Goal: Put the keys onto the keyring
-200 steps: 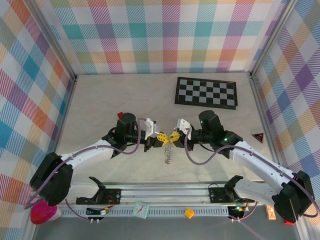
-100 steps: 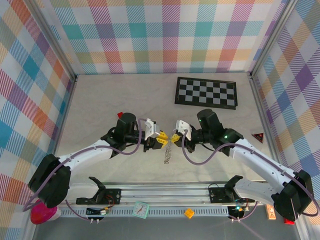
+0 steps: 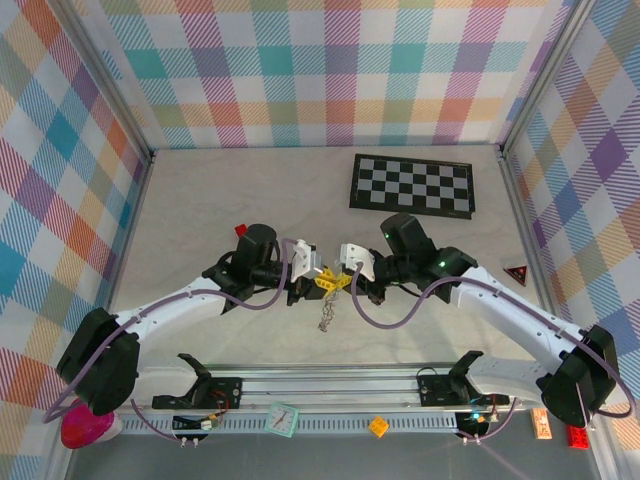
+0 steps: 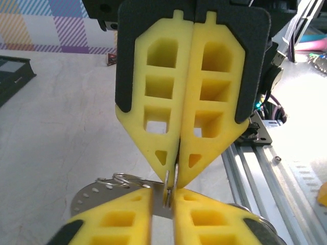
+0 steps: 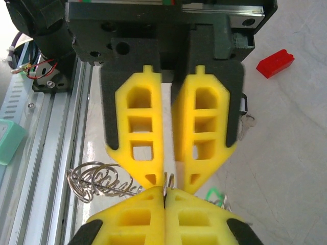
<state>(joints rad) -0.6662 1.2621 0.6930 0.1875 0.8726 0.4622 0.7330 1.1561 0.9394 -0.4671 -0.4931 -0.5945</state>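
1. Keyring (image 3: 326, 316): silvery, floppy wire loops, hanging over the tabletop (image 3: 250, 190) just below both hands.
2. Left hand (image 3: 328, 284) and right hand (image 3: 342, 282) meet tip to tip, the right pinched shut (thin metal between pads), the left slightly open.
3. Green-headed key (image 5: 214, 194) beside the right fingertips.

Your table (image 3: 220, 190) is a pale, stone-patterned slab. A black-and-white checkerboard (image 3: 411, 185) lies flat at its far right, a small red block (image 3: 240, 229) left of centre, a dark triangle (image 3: 516, 274) by the right wall, and what may be a small silver key (image 5: 247, 124) near the block.
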